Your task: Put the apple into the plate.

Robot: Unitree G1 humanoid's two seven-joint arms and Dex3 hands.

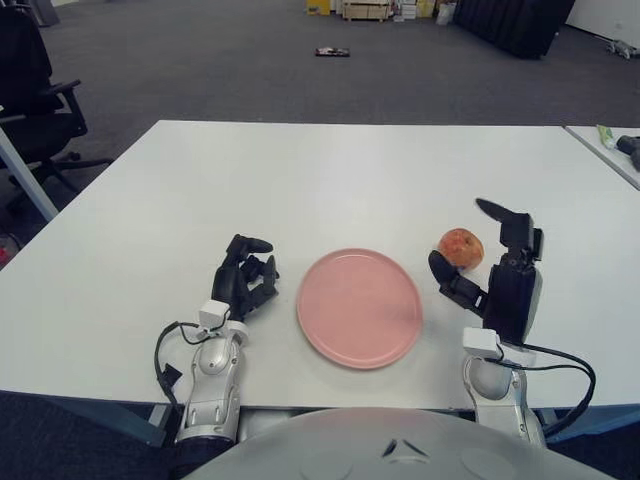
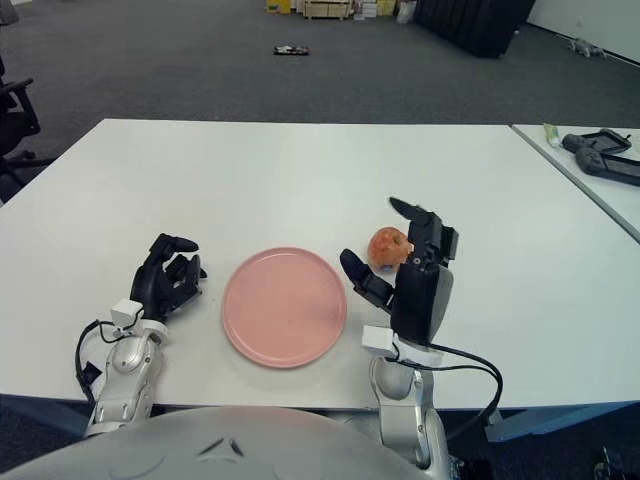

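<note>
A red-orange apple (image 1: 462, 247) lies on the white table (image 1: 340, 180), just right of an empty pink plate (image 1: 359, 307). My right hand (image 1: 487, 258) is raised off the table, right beside and slightly in front of the apple, fingers spread open around it and not gripping it. My left hand (image 1: 245, 277) rests on the table left of the plate, fingers curled, holding nothing.
A second table edge with a few small items (image 1: 612, 138) is at the far right. A black office chair (image 1: 35, 90) stands at the far left. The near table edge runs just below the plate.
</note>
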